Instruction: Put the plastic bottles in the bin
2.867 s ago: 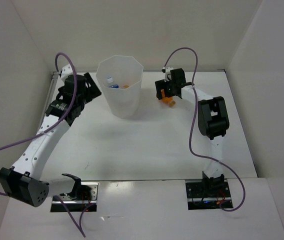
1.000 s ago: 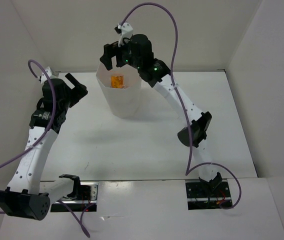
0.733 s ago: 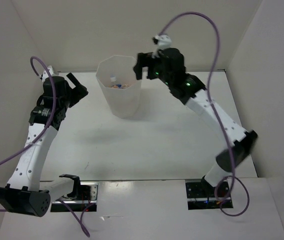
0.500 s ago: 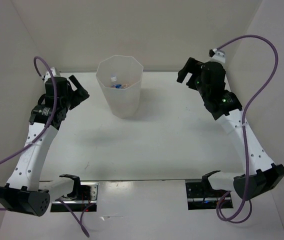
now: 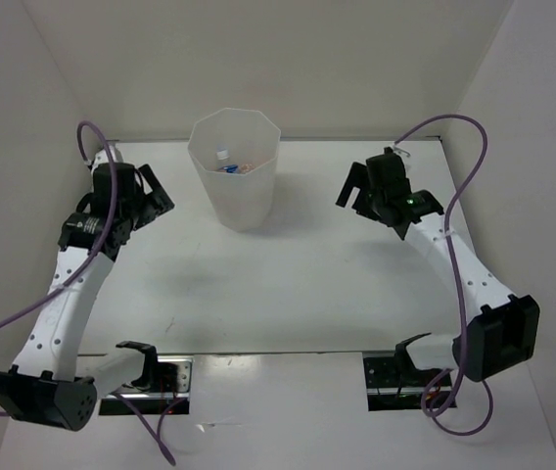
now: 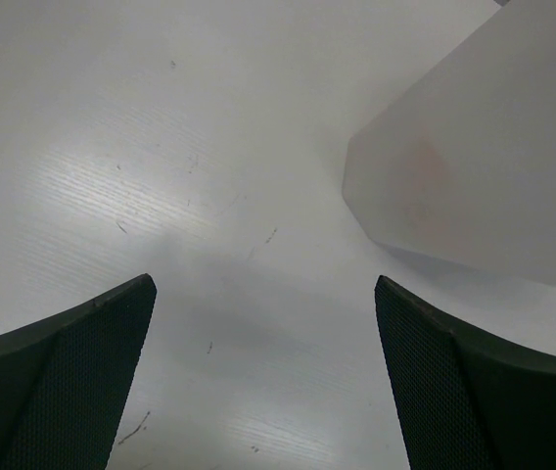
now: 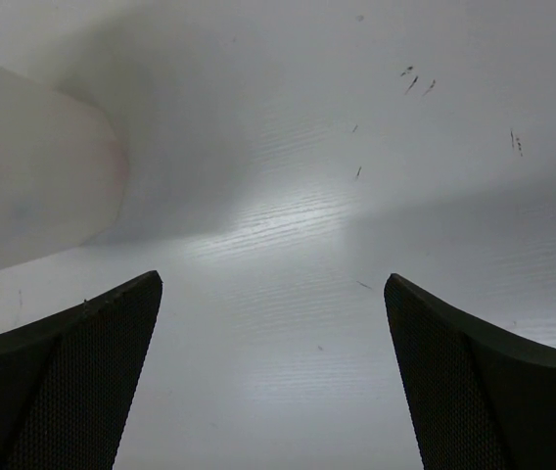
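Observation:
The bin (image 5: 241,201) stands at the back middle of the table, a tall white translucent tub. Inside it lie plastic bottles (image 5: 229,165); a white cap, a blue label and a bit of orange show. My left gripper (image 5: 158,192) hovers left of the bin, open and empty. My right gripper (image 5: 353,193) hangs to the right of the bin, also open and empty. The bin's wall (image 6: 484,166) fills the upper right of the left wrist view, beyond my left gripper (image 6: 263,377). The bin (image 7: 33,186) is at the left of the right wrist view, ahead of my right gripper (image 7: 273,377).
White walls enclose the table (image 5: 288,284) at the back and on both sides. Purple cables loop off both arms. Bare tabletop with faint scuffs lies under each gripper.
The right arm carried an orange bottle over the bin, let it drop in, then swung away right and down. The left arm drew back slightly from the bin.

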Robot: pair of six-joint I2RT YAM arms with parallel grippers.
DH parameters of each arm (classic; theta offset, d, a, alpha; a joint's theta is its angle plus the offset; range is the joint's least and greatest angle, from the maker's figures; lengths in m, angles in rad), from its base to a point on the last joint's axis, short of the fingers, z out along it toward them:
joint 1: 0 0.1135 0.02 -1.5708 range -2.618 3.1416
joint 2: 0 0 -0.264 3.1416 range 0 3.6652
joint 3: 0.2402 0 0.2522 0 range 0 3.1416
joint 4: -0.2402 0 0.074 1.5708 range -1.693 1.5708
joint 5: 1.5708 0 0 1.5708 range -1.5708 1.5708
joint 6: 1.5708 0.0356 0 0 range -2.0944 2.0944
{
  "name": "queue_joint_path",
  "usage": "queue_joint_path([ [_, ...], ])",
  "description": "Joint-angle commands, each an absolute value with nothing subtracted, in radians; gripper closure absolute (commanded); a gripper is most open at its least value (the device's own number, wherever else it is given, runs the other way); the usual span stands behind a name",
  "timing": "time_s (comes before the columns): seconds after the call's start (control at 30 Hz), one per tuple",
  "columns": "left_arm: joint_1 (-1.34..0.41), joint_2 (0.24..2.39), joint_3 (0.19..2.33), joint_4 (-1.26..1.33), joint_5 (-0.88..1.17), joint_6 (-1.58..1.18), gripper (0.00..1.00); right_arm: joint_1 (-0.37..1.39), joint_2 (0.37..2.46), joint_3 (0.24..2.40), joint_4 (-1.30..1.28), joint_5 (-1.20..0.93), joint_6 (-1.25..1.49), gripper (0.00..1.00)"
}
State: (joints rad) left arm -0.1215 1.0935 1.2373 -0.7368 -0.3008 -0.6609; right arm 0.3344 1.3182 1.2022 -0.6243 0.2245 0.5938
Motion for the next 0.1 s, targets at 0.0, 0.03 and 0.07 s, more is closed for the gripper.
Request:
queue_joint_path([
  [0.0,-0.123,1.055,1.243,-0.732,-0.322,-0.643,0.01,0.319,1.272,1.229,-0.597,0.215,0.597,0.01],
  [0.03,-0.123,1.055,1.243,-0.732,-0.322,-0.643,0.01,0.319,1.272,1.229,-0.597,0.215,0.597,0.01],
  [0.07,-0.123,1.055,1.243,-0.732,-0.322,-0.643,0.01,0.319,1.272,1.229,-0.597,0.215,0.607,0.01],
])
